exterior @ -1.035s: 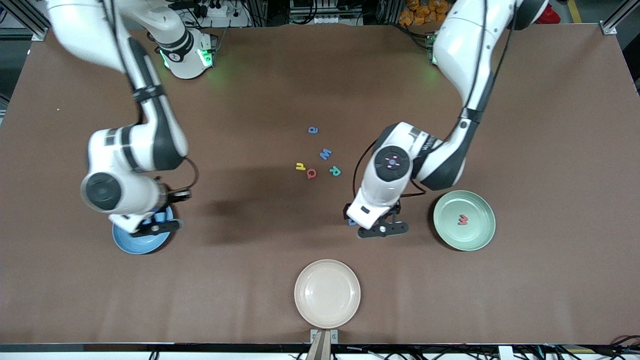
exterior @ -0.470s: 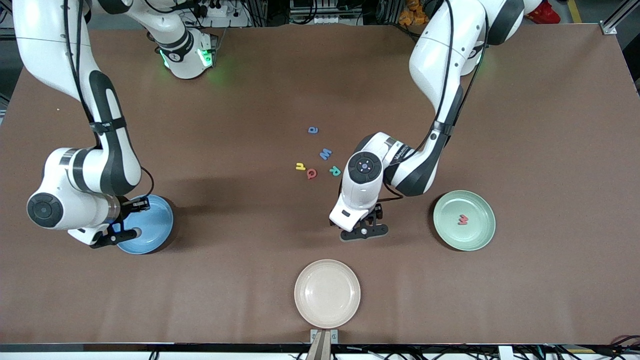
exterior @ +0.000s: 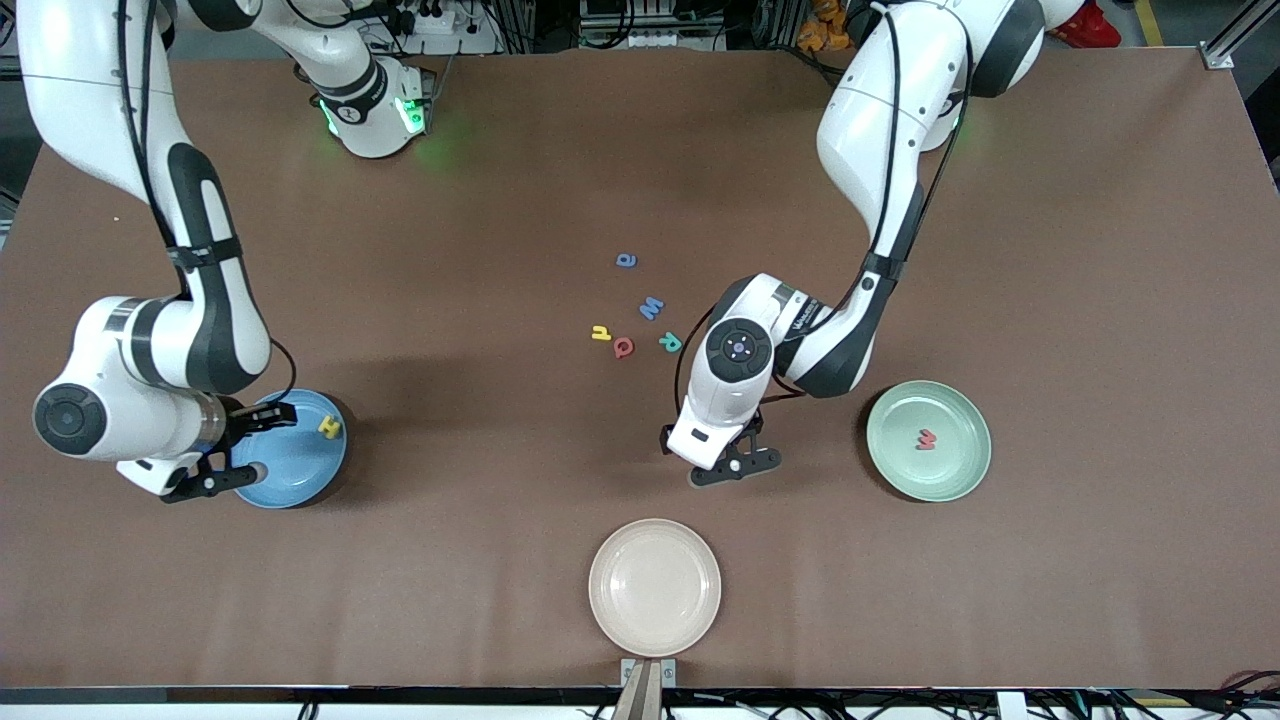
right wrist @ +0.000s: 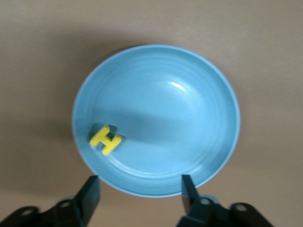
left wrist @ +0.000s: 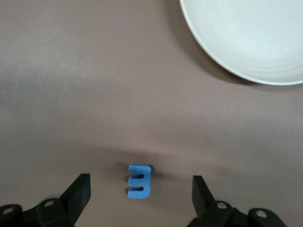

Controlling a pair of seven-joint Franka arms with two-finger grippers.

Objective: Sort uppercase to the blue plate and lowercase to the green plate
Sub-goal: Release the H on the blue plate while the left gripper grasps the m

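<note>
The yellow H (exterior: pixel 329 428) (right wrist: pixel 106 140) lies in the blue plate (exterior: pixel 290 470) (right wrist: pixel 189 118) near its rim. My right gripper (exterior: pixel 243 446) (right wrist: pixel 139 195) hangs open over that plate's edge, nothing between its fingers. My left gripper (exterior: pixel 716 452) (left wrist: pixel 139 193) is open, low over the table, with the blue three-pronged m (left wrist: pixel 139 180) lying between its fingers, untouched; the front view hides this letter. A red w (exterior: pixel 926 438) rests in the green plate (exterior: pixel 960 470). Blue a (exterior: pixel 626 260), blue M (exterior: pixel 651 307), yellow h (exterior: pixel 600 333), red Q (exterior: pixel 623 347) and teal R (exterior: pixel 670 342) lie mid-table.
A cream plate (exterior: pixel 655 590) (left wrist: pixel 246 42) stands near the table's front edge, nearer to the front camera than the left gripper. The loose letters cluster between the two arms.
The right gripper has opened and the yellow H now lies in the blue plate. The left gripper has shifted away from the green plate and settled around the blue m.
</note>
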